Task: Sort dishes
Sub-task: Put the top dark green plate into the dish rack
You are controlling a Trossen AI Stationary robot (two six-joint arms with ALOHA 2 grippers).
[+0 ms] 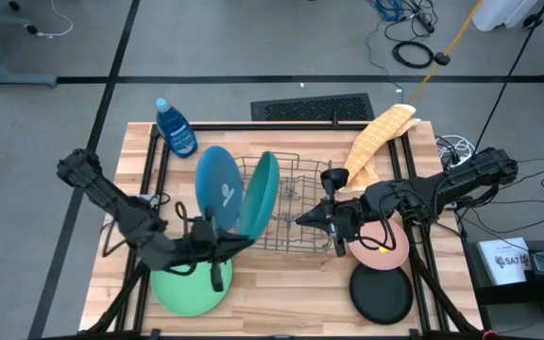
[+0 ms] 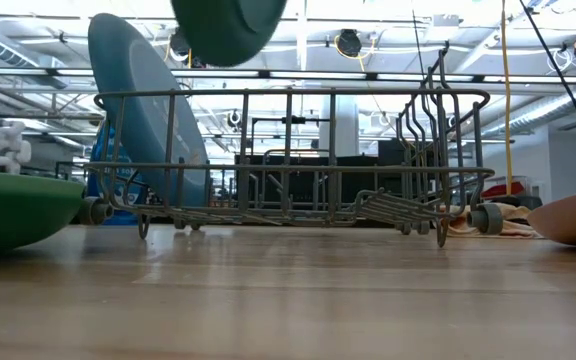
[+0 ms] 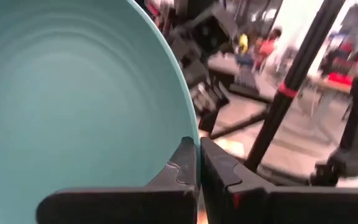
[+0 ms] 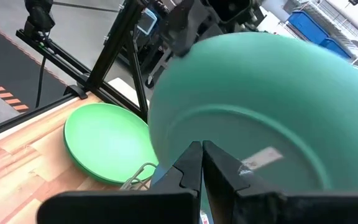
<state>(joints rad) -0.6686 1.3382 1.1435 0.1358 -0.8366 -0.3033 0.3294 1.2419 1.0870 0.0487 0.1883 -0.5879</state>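
Left gripper [image 1: 223, 234] clenched on the rim of the round teal plastic plate [image 1: 261, 194], held upright above the wire dish rack's [image 1: 300, 203] left end. Right gripper [image 1: 302, 219] closed, empty, at the rack's right side.

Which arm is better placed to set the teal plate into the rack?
Left. The left gripper already pinches the teal plate's rim, holding it upright over the dish rack; the right gripper holds nothing.

We see wire dish rack [image 1: 296, 203] mid-table on wooden tabletop [image 1: 281, 283]. Blue soap bottle [image 1: 175, 127] lies at far left corner, left of rack. Yellow towel [image 1: 378, 142] draped at far right edge. Beyond table's far edge we note black floor mat [image 1: 312, 108]. Coiled black cable [image 1: 412, 52] on floor farther back right.
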